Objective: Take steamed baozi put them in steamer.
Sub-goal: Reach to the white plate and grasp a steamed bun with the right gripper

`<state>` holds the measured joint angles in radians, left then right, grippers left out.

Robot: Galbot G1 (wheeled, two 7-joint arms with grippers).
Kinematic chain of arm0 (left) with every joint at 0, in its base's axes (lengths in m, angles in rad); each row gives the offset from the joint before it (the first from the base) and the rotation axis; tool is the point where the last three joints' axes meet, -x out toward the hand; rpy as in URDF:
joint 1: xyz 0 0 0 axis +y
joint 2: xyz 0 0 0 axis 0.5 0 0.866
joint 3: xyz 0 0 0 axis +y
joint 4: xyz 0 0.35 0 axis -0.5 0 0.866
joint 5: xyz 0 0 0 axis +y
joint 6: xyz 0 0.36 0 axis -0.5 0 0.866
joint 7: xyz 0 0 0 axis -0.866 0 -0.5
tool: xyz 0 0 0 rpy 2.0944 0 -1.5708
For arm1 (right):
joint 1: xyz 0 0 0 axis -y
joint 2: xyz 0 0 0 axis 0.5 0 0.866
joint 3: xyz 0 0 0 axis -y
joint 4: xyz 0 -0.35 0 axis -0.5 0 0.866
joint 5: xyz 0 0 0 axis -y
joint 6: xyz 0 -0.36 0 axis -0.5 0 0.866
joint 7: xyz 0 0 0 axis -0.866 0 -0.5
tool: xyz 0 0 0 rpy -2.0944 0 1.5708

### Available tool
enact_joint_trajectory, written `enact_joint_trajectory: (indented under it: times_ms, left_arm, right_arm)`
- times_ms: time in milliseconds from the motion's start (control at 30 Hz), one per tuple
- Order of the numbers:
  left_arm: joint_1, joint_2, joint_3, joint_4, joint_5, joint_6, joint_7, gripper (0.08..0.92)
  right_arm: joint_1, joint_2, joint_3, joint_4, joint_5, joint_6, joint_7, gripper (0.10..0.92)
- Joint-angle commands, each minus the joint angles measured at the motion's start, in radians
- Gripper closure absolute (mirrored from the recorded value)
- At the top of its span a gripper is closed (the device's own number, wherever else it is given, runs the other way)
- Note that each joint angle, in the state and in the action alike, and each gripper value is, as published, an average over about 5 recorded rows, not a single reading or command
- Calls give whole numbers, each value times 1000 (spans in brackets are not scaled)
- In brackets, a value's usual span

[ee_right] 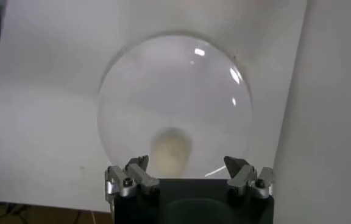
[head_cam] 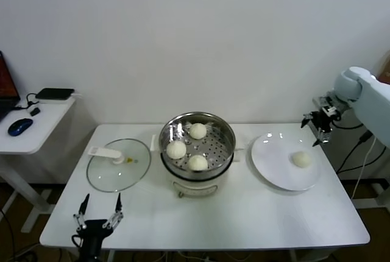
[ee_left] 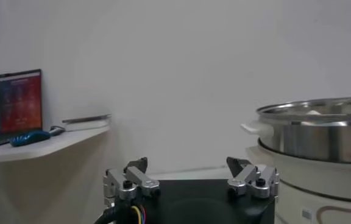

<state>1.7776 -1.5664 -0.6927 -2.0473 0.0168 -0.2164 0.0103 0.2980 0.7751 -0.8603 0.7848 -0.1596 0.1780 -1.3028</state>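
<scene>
The steel steamer (head_cam: 225,133) stands mid-table on its white base and holds three cream-white baozi (head_cam: 197,130), (head_cam: 176,149), (head_cam: 197,162). One baozi (head_cam: 301,159) lies on the white plate (head_cam: 271,152) to the right; it also shows in the right wrist view (ee_right: 170,149) on the plate (ee_right: 163,91). My right gripper (head_cam: 317,125) (ee_right: 187,164) hangs open and empty above the plate's far right edge. My left gripper (head_cam: 99,208) (ee_left: 187,164) is open and empty at the table's front left edge. The steamer's rim shows in the left wrist view (ee_left: 322,125).
The glass lid (head_cam: 103,173) with its white handle lies left of the steamer. A side desk (head_cam: 42,122) at far left carries a blue mouse (head_cam: 19,126) and a dark device. Cables hang off the table's right end.
</scene>
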Motion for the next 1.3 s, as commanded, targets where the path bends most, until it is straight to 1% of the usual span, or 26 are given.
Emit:
enact_joint_trajectory:
  times_ms: [33,300,600,767,1300]
  left_arm:
    - [3,0,-6,-2,-2,2,0,177]
    - [1,2,-11,6,-3,4,1,177]
    - [-7,2,-10,18,-1,7,1,177]
    - [-6,1,-9,20,-1,6,1,177]
    - [4,2,-9,27,-3,-4,1,177]
  right_arm:
    - [-194,118,277,-245,-335,48,45,203]
    - [-251,182,399,-315,-469,85,74,203]
    - [-278,235,488,-371,-477,90,126,203]
    - [-277,257,517,-400,-507,102,151,203]
    - [-292,271,568,-424,-567,114,193,203]
